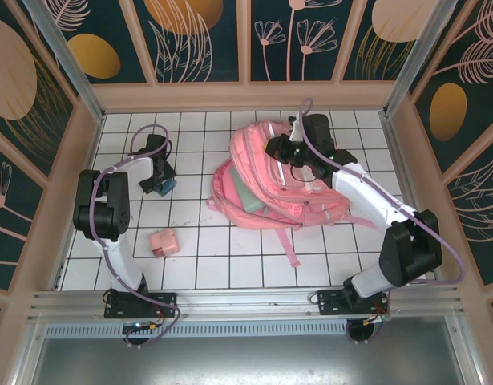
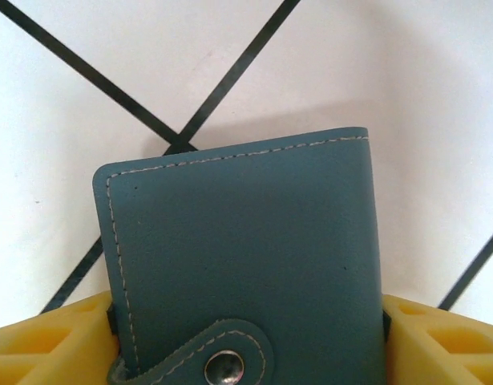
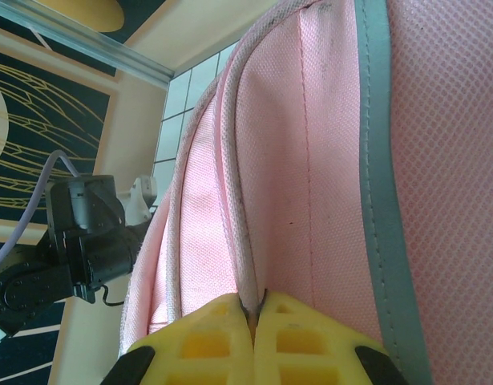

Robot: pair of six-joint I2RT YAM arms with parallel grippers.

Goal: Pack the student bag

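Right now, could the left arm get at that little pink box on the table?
Probably yes. The small pink box lies alone on the bare table near the left arm, with nothing over it. But the left gripper has its fingers against a teal wallet, so that comes first.

No legible text, brand, number or sign in any view, blue wallet (image 2: 246, 257) plain stitched leather, metal snap (image 2: 224, 367) unmarked, pink backpack (image 1: 254, 148) without lettering
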